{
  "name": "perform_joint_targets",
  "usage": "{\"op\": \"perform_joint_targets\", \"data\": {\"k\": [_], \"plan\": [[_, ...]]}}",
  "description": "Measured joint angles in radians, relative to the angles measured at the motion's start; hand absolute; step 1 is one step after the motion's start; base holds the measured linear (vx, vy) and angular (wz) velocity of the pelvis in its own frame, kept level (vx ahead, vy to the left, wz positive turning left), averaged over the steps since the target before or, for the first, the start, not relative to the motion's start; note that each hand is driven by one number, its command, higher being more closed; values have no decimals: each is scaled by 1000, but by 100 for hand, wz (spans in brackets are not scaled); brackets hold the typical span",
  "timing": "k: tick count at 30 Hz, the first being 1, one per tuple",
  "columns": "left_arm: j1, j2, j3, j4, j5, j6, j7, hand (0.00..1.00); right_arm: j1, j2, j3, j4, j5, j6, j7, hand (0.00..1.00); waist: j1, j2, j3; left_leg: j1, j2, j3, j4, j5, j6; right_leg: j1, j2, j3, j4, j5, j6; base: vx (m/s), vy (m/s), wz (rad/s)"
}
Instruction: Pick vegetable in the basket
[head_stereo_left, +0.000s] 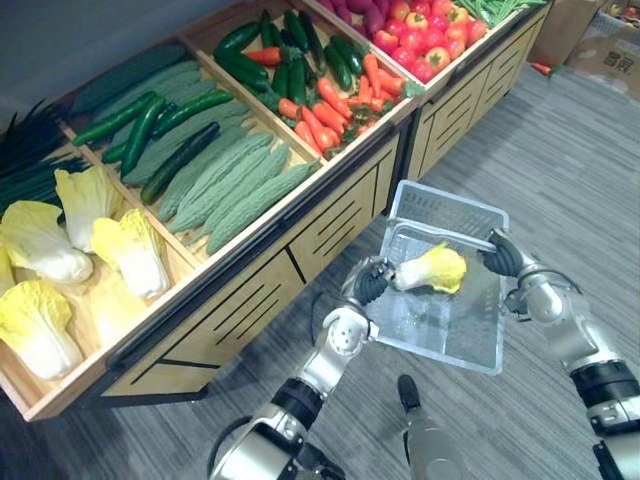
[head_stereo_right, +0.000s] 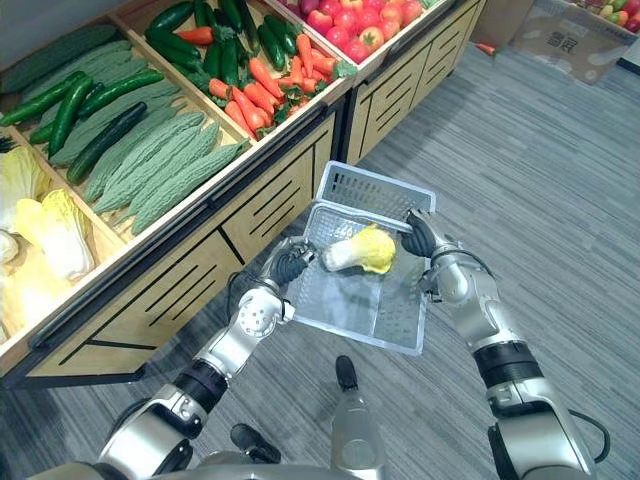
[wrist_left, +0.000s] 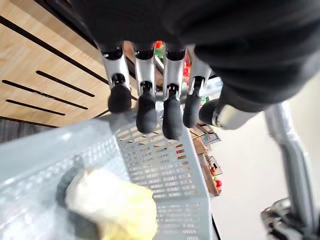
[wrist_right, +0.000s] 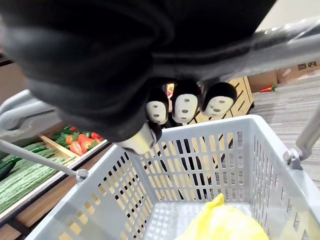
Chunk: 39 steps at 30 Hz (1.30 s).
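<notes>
Progress looks close to complete, as far as you can judge: the grey plastic basket (head_stereo_left: 445, 210) hangs in front of the robot, clear of the stand, and one napa cabbage (head_stereo_left: 432, 269) lies inside it on its side, the white stem end toward the left rim and the yellow leaves toward the right. Your left hand (head_stereo_left: 372, 283) is opening just over the basket's left side, while your right hand (head_stereo_left: 503, 255) has its fingers curled at the right rim, apparently round the swing handle, so only the right one is taken up with carrying and neither has a vegetable in it. What is left, if anything, is more picking, and for that your left hand is already free. To the robot's left stands the long wooden produce stand (head_stereo_left: 250, 300), its bins holding loose napa cabbages (head_stereo_left: 130, 250) nearest, then bitter gourds (head_stereo_left: 235, 185) and cucumbers (head_stereo_left: 160, 135), then carrots (head_stereo_left: 325, 115), and tomatoes (head_stereo_left: 425, 35) at the far end. Cardboard boxes (head_stereo_left: 610, 50) sit well apart on the grey floor (head_stereo_left: 520, 140). Nothing blocks the way between basket and stand.
</notes>
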Motion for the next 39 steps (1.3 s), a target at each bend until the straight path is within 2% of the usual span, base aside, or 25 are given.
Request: {"op": "perform_joint_targets", "data": {"k": [4, 6, 10, 13, 15, 16, 19, 22, 25, 30, 31, 34, 39], "plan": [[0, 27, 1, -233, -78, -17, -14, 0, 86, 28, -80, 106, 8, 0, 6, 100, 14, 7, 1, -12, 3, -68, 0, 9, 12, 29, -17, -56, 7, -7, 9, -20, -14, 49], [2, 51, 0, -366, -91, -44, -21, 0, 149, 50, -152, 188, 8, 6, 6, 100, 31, 14, -1, -11, 4, -113, -5, 11, 15, 56, -24, -93, 11, -8, 10, -23, -7, 57], [14, 106, 10, -513, -154, -83, -19, 0, 205, 79, -252, 306, 7, 23, 3, 100, 54, 15, -2, -15, -6, -183, -7, 14, 20, 96, -50, -159, 11, -18, 19, -22, 5, 54], [64, 120, 34, -620, -175, -93, -17, 0, 232, 93, -335, 421, 8, 30, 0, 100, 58, 17, -19, -38, -23, -252, -7, 24, 33, 121, -80, -230, 11, -45, 19, -11, 1, 67], [97, 135, 62, -679, -196, -99, -17, 0, 235, 106, -385, 488, 8, 44, -3, 100, 67, 24, -30, -51, -26, -288, -7, 34, 43, 131, -87, -268, 10, -45, 19, 12, -17, 57], [108, 138, 87, -704, -196, -105, -17, 0, 244, 117, -420, 537, 10, 47, -6, 100, 81, 25, -36, -53, -26, -306, -7, 41, 49, 144, -90, -289, 7, -45, 19, -5, -24, 56], [158, 143, 197, -752, -196, -120, 0, 0, 271, 149, -491, 632, 35, 53, -33, 100, 90, 20, -73, -77, -29, -374, -8, 55, 56, 174, -98, -359, -10, -46, 17, -2, -15, 61], [225, 142, 322, -755, -195, -117, 30, 0, 305, 186, -545, 678, 67, 61, -47, 100, 106, 12, -108, -107, -29, -426, -8, 71, 58, 182, -102, -414, -12, -51, 10, -3, -7, 51], [295, 146, 437, -751, -183, -107, 48, 0, 345, 218, -595, 696, 89, 60, -71, 100, 109, 0, -120, -135, -31, -492, -8, 90, 62, 210, -102, -485, -29, -55, 5, -19, 1, 65], [366, 165, 551, -682, -145, -79, 69, 0, 383, 265, -648, 706, 125, 62, -106, 100, 123, -31, -144, -169, -38, -553, -8, 106, 60, 224, -104, -548, -47, -58, 0, -21, 23, 41], [405, 172, 597, -639, -132, -63, 70, 0, 393, 286, -665, 707, 128, 62, -112, 100, 124, -48, -155, -171, -43, -567, -8, 107, 61, 229, -107, -560, -49, -58, 1, 3, 37, 17], [451, 173, 660, -574, -83, -41, 74, 0, 407, 306, -666, 707, 139, 62, -114, 100, 126, -67, -167, -171, -48, -573, -8, 107, 60, 239, -112, -572, -58, -58, 3, 11, 36, 12], [498, 187, 754, -324, 30, -10, 81, 0, 409, 326, -674, 703, 158, 62, -138, 100, 124, -68, -175, -171, -59, -575, -8, 98, 69, 241, -120, -578, -62, -62, 6, 10, 39, 3]]}}
